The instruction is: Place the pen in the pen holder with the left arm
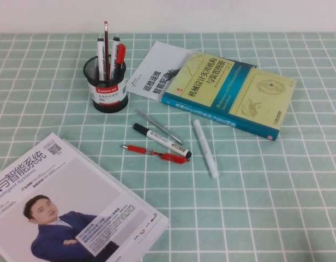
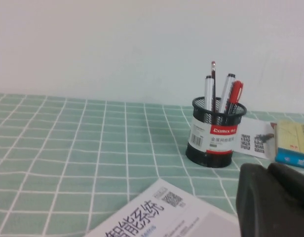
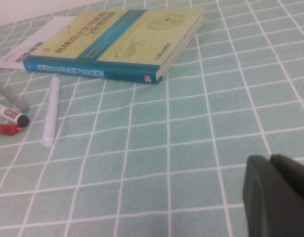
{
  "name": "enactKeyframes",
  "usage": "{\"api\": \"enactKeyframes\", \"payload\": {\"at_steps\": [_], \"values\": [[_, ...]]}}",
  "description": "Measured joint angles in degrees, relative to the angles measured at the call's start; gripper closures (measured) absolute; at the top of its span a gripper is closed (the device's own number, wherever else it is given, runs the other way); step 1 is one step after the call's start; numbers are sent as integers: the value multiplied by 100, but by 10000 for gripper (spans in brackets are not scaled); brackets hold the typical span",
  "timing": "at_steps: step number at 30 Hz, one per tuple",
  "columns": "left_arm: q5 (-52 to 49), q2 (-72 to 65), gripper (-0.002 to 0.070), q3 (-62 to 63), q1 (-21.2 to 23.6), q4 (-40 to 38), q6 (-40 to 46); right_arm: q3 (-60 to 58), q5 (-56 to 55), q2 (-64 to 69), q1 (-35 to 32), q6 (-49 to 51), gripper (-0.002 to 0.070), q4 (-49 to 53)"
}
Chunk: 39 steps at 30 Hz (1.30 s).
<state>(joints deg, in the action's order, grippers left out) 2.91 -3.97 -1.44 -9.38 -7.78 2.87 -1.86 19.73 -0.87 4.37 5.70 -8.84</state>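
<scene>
While the left gripper (image 2: 270,197) hangs pressed together and empty above the magazine (image 2: 162,217), the pen (image 1: 101,57) apparently stands inside the pen holder (image 1: 106,94). Any retreat should avoid bumping it. The right gripper (image 3: 278,195) hovers past the book (image 3: 127,44).

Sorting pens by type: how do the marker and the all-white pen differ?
The marker has black ends and a label; the white pen is plain. The marker lies between the grey pen and red pen; the white pen lies alone. Both lie flat. The left claw and right claw hover low, away from both.
</scene>
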Motion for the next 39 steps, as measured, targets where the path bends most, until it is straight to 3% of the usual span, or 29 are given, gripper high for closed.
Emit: {"api": "enactKeyframes", "payload": {"at_steps": [14, 39], "values": [[-2324, 443, 678, -7, 0, 366, 10, 0, 0, 0, 0, 0, 696, 0], [-2446, 446, 678, 12, 0, 582, 31, 0, 0, 0, 0, 0, 696, 0]]}}
